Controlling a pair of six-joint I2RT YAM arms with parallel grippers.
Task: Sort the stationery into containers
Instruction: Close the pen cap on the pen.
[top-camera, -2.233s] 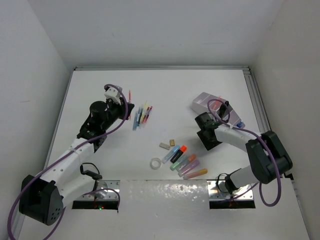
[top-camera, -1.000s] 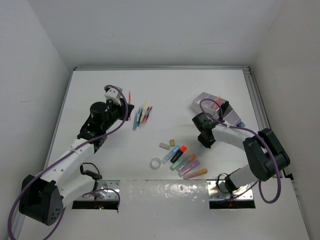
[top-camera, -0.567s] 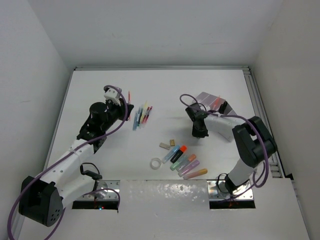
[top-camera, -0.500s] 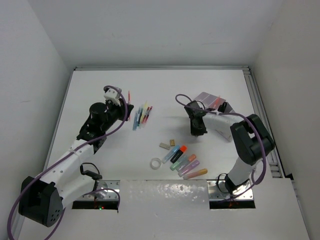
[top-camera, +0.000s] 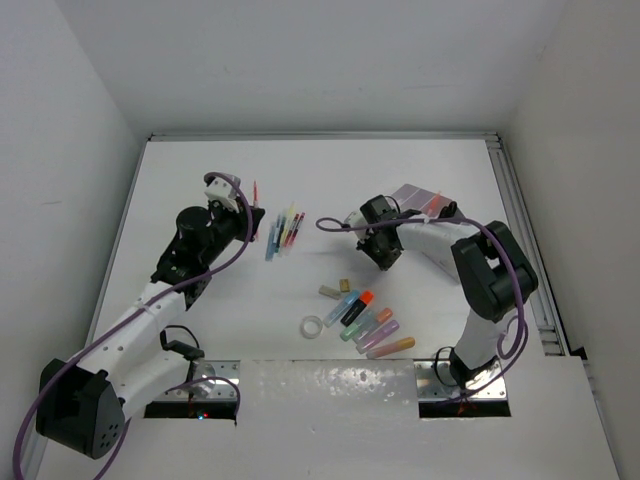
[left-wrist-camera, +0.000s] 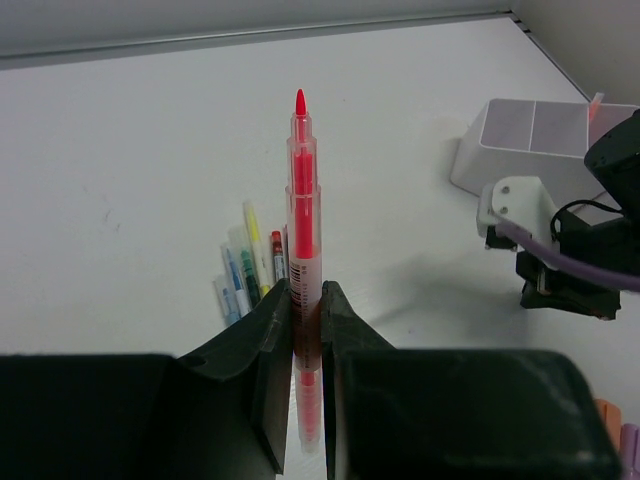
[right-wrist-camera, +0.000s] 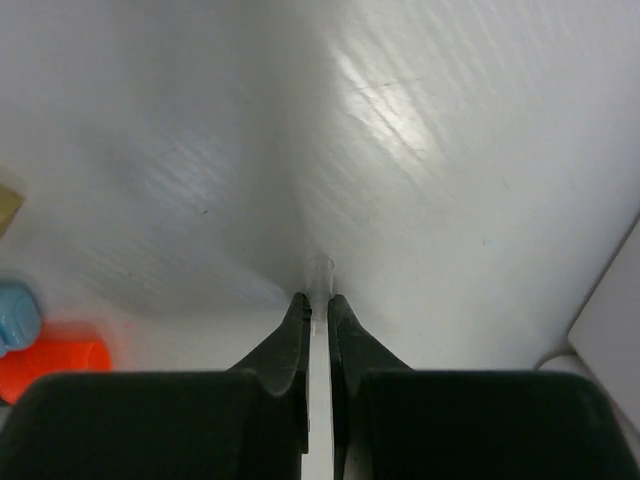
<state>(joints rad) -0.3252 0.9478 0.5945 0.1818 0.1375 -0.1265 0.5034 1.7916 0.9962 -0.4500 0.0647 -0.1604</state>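
My left gripper is shut on a red pen that stands upright above the left of the table; the top view shows this gripper too. Just left of the lilac-white organizer my right gripper points down at the table. In its wrist view the right gripper is shut on a thin clear tube whose end touches the white surface. Several pens lie side by side between the arms. Pastel highlighters, two beige erasers and a clear tape ring lie near the front.
The organizer stands at the right in the left wrist view, the right arm's wrist in front of it. An orange highlighter cap and a blue one lie left of the right gripper. Purple cables loop over both arms.
The right arm has swung left, away from the organizer toward the table's middle, and its jaws have closed on the clear tube. The left arm holds the red pen as before.
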